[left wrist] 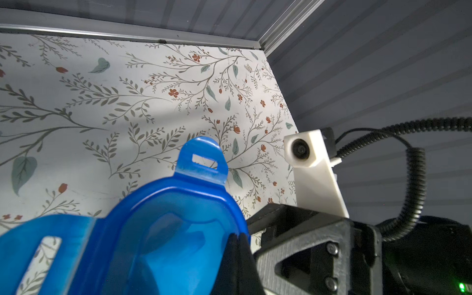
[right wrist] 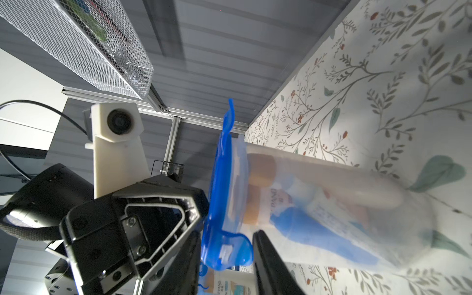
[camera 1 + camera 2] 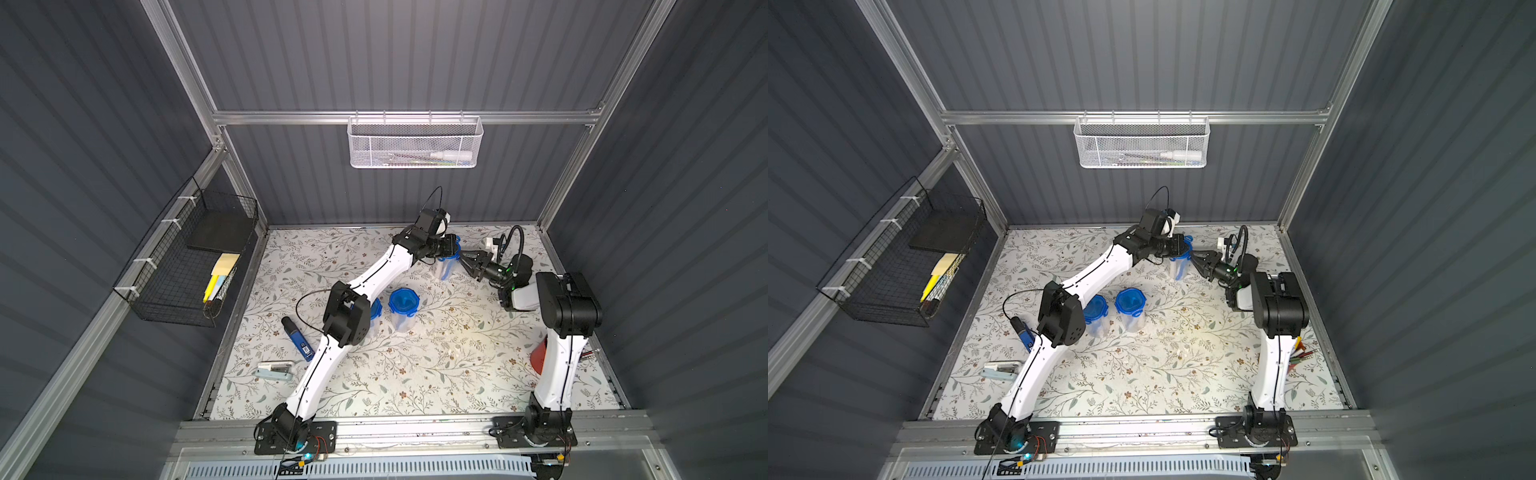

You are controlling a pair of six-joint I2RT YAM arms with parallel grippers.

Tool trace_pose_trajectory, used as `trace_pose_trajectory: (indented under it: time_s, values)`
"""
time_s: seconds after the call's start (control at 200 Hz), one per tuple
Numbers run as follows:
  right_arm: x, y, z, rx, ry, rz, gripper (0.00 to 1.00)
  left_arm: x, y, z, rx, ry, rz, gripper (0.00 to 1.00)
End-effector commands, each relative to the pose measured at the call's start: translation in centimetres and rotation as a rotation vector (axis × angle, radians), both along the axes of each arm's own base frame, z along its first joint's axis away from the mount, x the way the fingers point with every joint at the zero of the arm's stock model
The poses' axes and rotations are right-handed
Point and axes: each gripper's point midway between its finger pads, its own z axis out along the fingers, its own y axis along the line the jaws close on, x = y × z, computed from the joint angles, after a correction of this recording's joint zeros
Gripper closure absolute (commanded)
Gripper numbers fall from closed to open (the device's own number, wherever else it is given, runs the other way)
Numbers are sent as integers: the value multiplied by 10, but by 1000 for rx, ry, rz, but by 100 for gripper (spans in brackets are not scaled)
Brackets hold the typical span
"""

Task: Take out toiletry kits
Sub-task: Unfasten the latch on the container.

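A clear jar [image 3: 445,270] sits near the back of the tabletop [image 3: 415,365], with the toiletry kit [image 2: 293,212] inside it: tan-capped bottles and a blue tube. The left gripper [image 3: 454,246] is clamped on the jar's blue lid [image 1: 166,229]. The right gripper [image 3: 464,258] stands part-open around a lid clip [image 2: 226,252].

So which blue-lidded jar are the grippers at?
The far jar, alone, between left gripper and right gripper; the other two jars stand together mid-table.
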Motion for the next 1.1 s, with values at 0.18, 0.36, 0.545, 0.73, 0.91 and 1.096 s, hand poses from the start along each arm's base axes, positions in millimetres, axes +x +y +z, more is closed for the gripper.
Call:
trace_pose_trajectory:
  time_s: [0.18,0.36,0.545,0.73,0.91,1.096]
  values:
    - [-17,4,49,1,-160,39,65,-13,47,-124,245,240,75,100]
    - [-23,5,53,-1,-168,42,66,-12,52,-126,248,245,84,100]
    - [-29,4,62,-7,-174,36,66,-12,51,-120,238,240,83,100]
    - [-31,2,62,-108,-129,16,72,-13,45,-86,200,194,65,100]
    - [-39,-8,52,-376,-29,-46,75,-20,33,-34,143,116,30,100]
    - [-34,-34,37,-657,142,-110,77,-36,24,31,70,14,-9,100]
